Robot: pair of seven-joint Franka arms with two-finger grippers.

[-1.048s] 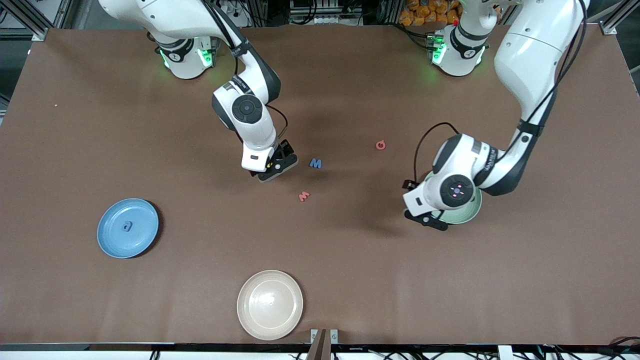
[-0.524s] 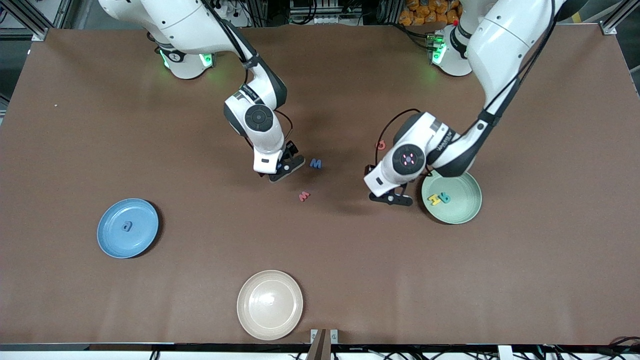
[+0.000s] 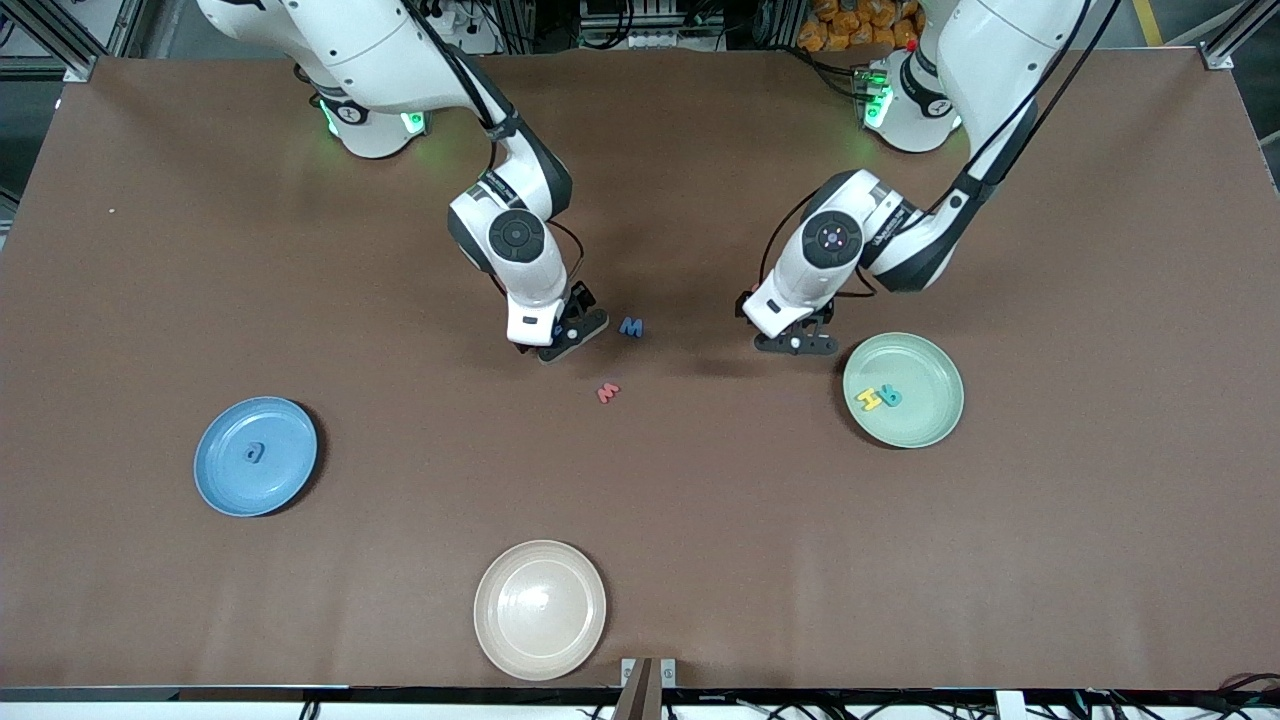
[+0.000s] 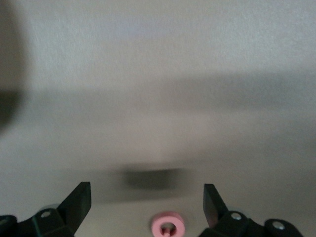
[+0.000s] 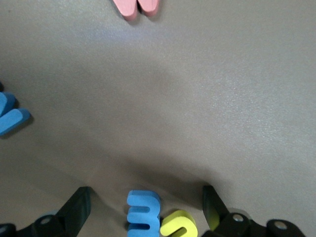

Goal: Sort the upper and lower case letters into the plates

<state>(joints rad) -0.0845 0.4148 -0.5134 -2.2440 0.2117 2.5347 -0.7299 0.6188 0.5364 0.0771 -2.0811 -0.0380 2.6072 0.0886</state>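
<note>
My right gripper (image 3: 564, 334) is low over the table beside a blue letter M (image 3: 631, 326). It is open, and a blue letter (image 5: 143, 213) and a yellow letter (image 5: 178, 225) lie side by side between its fingers (image 5: 79, 203). My left gripper (image 3: 795, 342) is open and low over a pink ring-shaped letter (image 4: 168, 227), which the hand hides in the front view. A small pink letter m (image 3: 608, 392) lies nearer the front camera. The sky blue plate (image 3: 290, 470) holds a blue letter a (image 3: 254, 453). The mint green plate (image 3: 930, 410) holds a yellow H (image 3: 868, 399) and a teal letter (image 3: 890, 396).
A cream-beige plate (image 3: 540, 640) with nothing in it sits near the table's front edge. In the right wrist view the blue M (image 5: 10, 116) and the pink m (image 5: 137, 6) lie ahead of the open right gripper (image 5: 147, 200). Bare brown tabletop surrounds the plates.
My left arm swung from over the green plate to the pink letter, uncovering the yellow and teal letters in the plate. The right gripper shifted slightly toward the blue M, then stayed.
</note>
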